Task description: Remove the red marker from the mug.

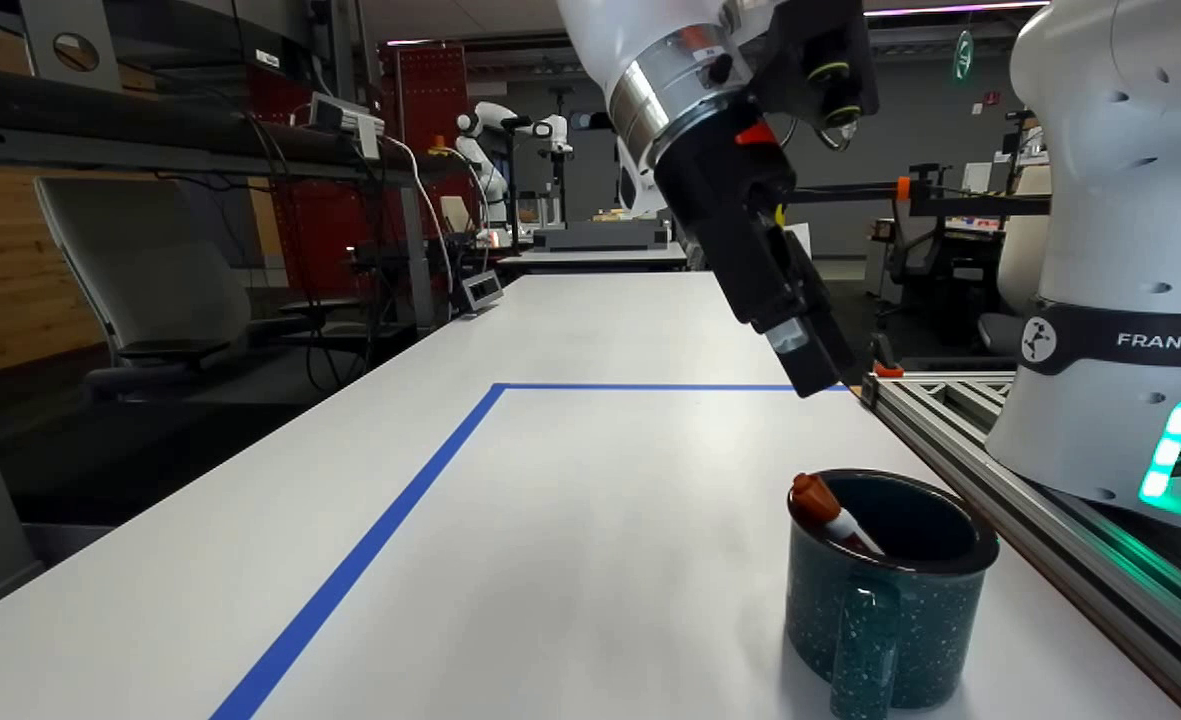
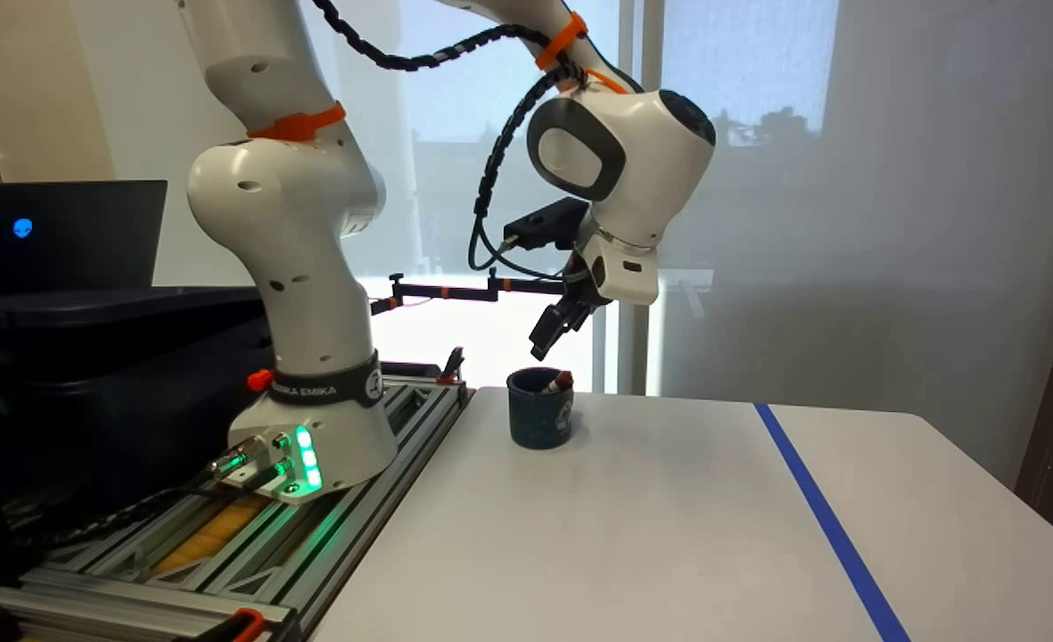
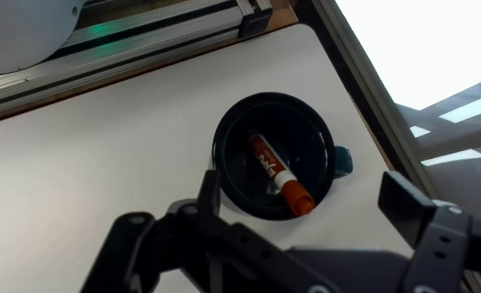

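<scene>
- Red and white, the capped Expo marker (image 3: 280, 174) leans slantwise inside the speckled teal mug (image 1: 925, 620), its orange-red cap (image 3: 294, 195) against the rim (image 3: 273, 97) and poking up past it.
- The mug sits upright on the white bench (image 2: 713, 517), handle (image 3: 343, 162) out to one side.
- The marker should be light, stiff and hard to harm; its smooth round plastic, though, may roll or slip if pinched off-centre.
- The likeliest hold is the cap end, clear of the mug's wall. A bite reaching down to the white band (image 3: 285, 178) seems safer, since a tug on the cap alone might pull it off.
- Drawing the marker out along its own slant should keep it from catching and dragging the mug, which looks like enamelled metal.
- End effector (image 3: 305, 197): released, its fingers (image 3: 403, 207) spread far wider than the marker is thick, nothing between them.
- It hangs tilted above the mug, near but touching neither mug, marker nor bench; the grasp is not yet made.
</scene>
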